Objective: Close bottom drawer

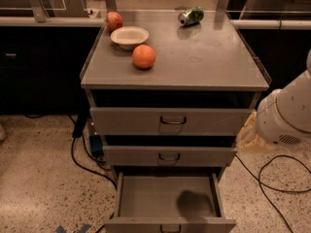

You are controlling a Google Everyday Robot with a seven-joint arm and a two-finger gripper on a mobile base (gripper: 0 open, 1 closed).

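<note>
The gripper (249, 133) is a pale yellowish shape at 3 o'clock, just beside the right flank of the cabinet, level with the gap above the middle drawer (141, 155). How far it is spread cannot be made out, and nothing shows in its hold. Behind it bulges the arm (287, 114), smooth, white and rounded.

There are three grey metal drawers, each flat-fronted with one small dark loop handle. The bottom drawer (146, 198), at 6 o'clock, stands pulled well out, a shallow rectangular tray with a dark smudge on its floor toward the right. The top drawer (126, 120) and the middle one each have a dark gap above them.

The desk (214, 57) is a dull grey sheet with a raised lip. On it lie four things: one orange (144, 56), one red apple (114, 20) at 11 o'clock, one shallow white bowl (129, 36) between them, and one green can (190, 16) on its side at 1 o'clock.

The floor (39, 178) is speckled; dark cables (272, 181) trail over it on both sides.
</note>
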